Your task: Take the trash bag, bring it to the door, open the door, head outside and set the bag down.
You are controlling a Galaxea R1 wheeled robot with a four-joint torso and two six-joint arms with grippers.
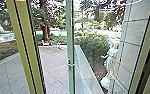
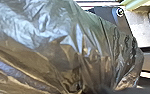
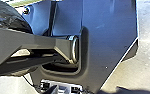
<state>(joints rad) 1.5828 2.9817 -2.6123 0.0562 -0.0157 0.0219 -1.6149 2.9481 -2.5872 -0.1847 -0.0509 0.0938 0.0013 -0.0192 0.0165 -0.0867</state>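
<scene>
The dark, shiny trash bag (image 2: 53, 42) spreads wide and close in the left wrist view, its film gathered into folds near the lower middle. Part of the same kind of dark film, the trash bag (image 3: 7, 15), appears at the upper left corner of the right wrist view. In the head view, the door's green upright edge (image 1: 70, 50) stands near the middle with a small metal fitting on it, and glass on its right side. How the left gripper meets the bag is hidden. I cannot tell how the right gripper stands.
Yellow-green frame posts (image 1: 28, 47) rise at left, with another frame (image 1: 144, 47) at right. Beyond lie a paved yard (image 1: 52, 65), a low ledge (image 1: 84, 67), a bush (image 1: 94, 47), a white statue (image 1: 111, 62) beside a tiled wall (image 1: 134, 32), and trees.
</scene>
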